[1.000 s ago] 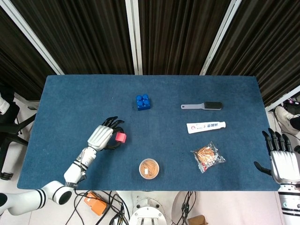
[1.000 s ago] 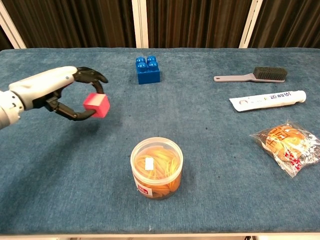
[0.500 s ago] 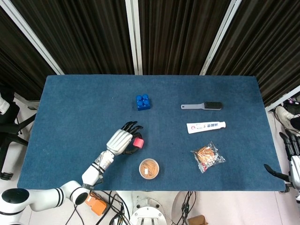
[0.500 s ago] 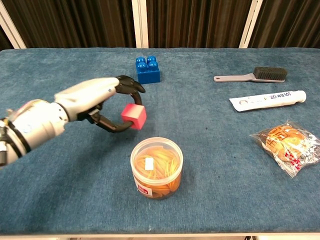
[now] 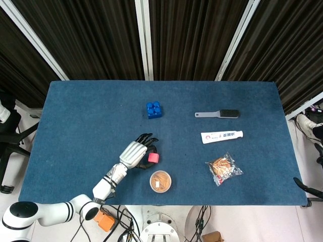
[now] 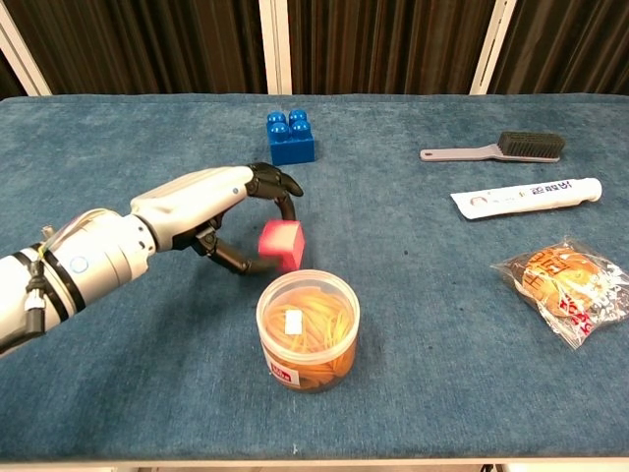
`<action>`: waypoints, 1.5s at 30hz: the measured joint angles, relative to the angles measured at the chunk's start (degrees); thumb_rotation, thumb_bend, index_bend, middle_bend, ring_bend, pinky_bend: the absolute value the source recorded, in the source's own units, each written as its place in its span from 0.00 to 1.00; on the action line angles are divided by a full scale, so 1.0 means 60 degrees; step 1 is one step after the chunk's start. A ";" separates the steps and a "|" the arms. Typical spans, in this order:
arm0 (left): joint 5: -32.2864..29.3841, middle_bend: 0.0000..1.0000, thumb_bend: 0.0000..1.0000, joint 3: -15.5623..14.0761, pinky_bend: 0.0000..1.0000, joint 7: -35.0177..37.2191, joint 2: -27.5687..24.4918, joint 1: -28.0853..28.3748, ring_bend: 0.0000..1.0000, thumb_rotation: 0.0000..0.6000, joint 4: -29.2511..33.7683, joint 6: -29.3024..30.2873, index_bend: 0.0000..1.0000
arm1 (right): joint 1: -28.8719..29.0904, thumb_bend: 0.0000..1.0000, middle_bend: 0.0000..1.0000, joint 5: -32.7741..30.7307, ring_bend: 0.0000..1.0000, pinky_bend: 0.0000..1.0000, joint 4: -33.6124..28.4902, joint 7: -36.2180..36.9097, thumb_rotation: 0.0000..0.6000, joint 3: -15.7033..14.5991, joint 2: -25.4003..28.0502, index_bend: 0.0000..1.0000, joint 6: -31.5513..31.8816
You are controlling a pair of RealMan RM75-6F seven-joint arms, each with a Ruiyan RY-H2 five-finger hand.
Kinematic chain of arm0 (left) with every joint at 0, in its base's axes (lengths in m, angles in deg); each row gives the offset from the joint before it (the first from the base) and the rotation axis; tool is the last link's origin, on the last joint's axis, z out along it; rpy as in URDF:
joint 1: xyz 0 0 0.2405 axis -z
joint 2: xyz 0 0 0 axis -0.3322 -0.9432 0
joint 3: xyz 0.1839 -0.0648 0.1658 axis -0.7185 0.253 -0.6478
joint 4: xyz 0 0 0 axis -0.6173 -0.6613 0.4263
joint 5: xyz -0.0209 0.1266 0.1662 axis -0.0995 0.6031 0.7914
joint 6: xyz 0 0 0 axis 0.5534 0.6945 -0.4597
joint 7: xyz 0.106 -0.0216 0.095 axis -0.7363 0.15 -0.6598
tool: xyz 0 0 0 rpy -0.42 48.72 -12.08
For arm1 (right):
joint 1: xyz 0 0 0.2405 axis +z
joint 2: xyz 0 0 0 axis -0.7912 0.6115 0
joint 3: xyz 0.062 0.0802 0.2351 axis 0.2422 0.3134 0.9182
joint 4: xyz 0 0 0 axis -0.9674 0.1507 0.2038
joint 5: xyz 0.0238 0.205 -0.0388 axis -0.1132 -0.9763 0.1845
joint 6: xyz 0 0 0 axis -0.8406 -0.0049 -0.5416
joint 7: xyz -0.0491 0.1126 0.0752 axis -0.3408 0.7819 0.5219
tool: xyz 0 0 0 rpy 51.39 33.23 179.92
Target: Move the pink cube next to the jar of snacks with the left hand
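Note:
The pink cube (image 6: 280,244) is pinched between the thumb and fingers of my left hand (image 6: 228,201), just behind the jar's rim and slightly to its left. The jar of snacks (image 6: 308,330) is a clear round tub of orange sticks, standing near the table's front edge. In the head view the cube (image 5: 153,158) sits at the tips of the left hand (image 5: 135,152), close above the jar (image 5: 160,181). I cannot tell whether the cube touches the cloth. Of my right hand only a dark sliver (image 5: 309,188) shows at the right edge.
A blue brick (image 6: 291,138) stands at the back centre. To the right lie a grey brush (image 6: 496,149), a white tube (image 6: 526,199) and a wrapped snack bag (image 6: 567,279). The blue table (image 5: 75,131) stretches bare to the left.
My left hand has carried the pink cube rightward and toward the front, from the left of the table to just beside the jar. My right hand has slid almost out of the head view.

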 measured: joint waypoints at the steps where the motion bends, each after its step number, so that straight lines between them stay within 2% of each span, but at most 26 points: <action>1: -0.0009 0.16 0.00 -0.0016 0.07 -0.0036 -0.0018 0.0012 0.00 1.00 0.0062 -0.0023 0.56 | -0.0007 0.27 0.00 -0.0010 0.00 0.00 0.0003 0.0017 1.00 0.0007 0.0002 0.00 0.0002; 4: -0.0029 0.16 0.00 -0.0045 0.07 -0.0046 -0.0070 0.0046 0.00 0.95 0.0132 -0.0096 0.54 | -0.0027 0.27 0.00 -0.0047 0.00 0.00 0.0015 0.0033 1.00 0.0032 0.0005 0.00 0.0016; 12: -0.0070 0.16 0.00 -0.0060 0.07 0.0063 -0.0229 0.0103 0.01 0.67 0.0316 -0.0177 0.53 | -0.0049 0.27 0.00 -0.0146 0.00 0.00 -0.0041 -0.0103 1.00 0.0101 -0.0039 0.00 -0.0007; 18: 0.0008 0.16 0.00 -0.0099 0.07 0.0322 -0.0285 0.0177 0.01 0.54 0.0314 -0.0225 0.52 | -0.0101 0.27 0.00 -0.0225 0.00 0.00 -0.0076 -0.0131 1.00 0.0164 -0.0058 0.00 0.0059; 22: 0.0047 0.16 0.00 -0.0111 0.08 0.0324 -0.0365 0.0208 0.01 0.52 0.0353 -0.0204 0.52 | -0.0118 0.27 0.00 -0.0263 0.00 0.00 -0.0066 -0.0181 1.00 0.0193 -0.0072 0.00 0.0068; 27: 0.0117 0.16 0.00 -0.0043 0.11 0.0058 -0.0660 0.0119 0.03 0.52 0.0642 0.0208 0.45 | -0.0131 0.27 0.00 -0.0305 0.00 0.00 -0.0037 -0.0357 1.00 0.0237 -0.0100 0.00 0.0091; 34: 0.0142 0.16 0.00 0.0161 0.11 -0.0455 -0.2010 -0.0406 0.04 0.51 0.1577 0.1312 0.45 | -0.0162 0.27 0.00 -0.0183 0.00 0.00 -0.0051 -0.0504 1.00 0.0216 -0.0157 0.00 0.0162; 35: 0.0138 0.16 0.00 0.0167 0.11 -0.0492 -0.2262 -0.0515 0.04 0.52 0.1719 0.1458 0.44 | -0.0158 0.27 0.00 -0.0173 0.00 0.00 -0.0058 -0.0550 1.00 0.0213 -0.0167 0.00 0.0158; 36: 0.0134 0.16 0.00 0.0166 0.11 -0.0525 -0.2533 -0.0637 0.04 0.56 0.1863 0.1608 0.43 | -0.0150 0.27 0.00 -0.0159 0.00 0.00 -0.0070 -0.0621 1.00 0.0208 -0.0182 0.00 0.0145; 39: 0.0118 0.16 0.00 0.0084 0.11 -0.0601 -0.3562 -0.1134 0.03 0.81 0.2325 0.2109 0.38 | -0.0103 0.27 0.00 -0.0121 0.00 0.00 -0.0118 -0.0877 1.00 0.0186 -0.0227 0.00 0.0059; 42: 0.0094 0.11 0.00 -0.0120 0.11 -0.0532 -0.4725 -0.1799 0.00 0.96 0.2745 0.2668 0.26 | -0.0023 0.27 0.00 -0.0088 0.00 0.00 -0.0186 -0.1235 1.00 0.0155 -0.0288 0.00 -0.0098; 45: 0.0152 0.09 0.00 -0.0408 0.11 -0.0261 -0.5801 -0.2664 0.00 1.00 0.3012 0.3463 0.16 | 0.0102 0.27 0.00 -0.0068 0.00 0.00 -0.0285 -0.1732 1.00 0.0111 -0.0374 0.00 -0.0356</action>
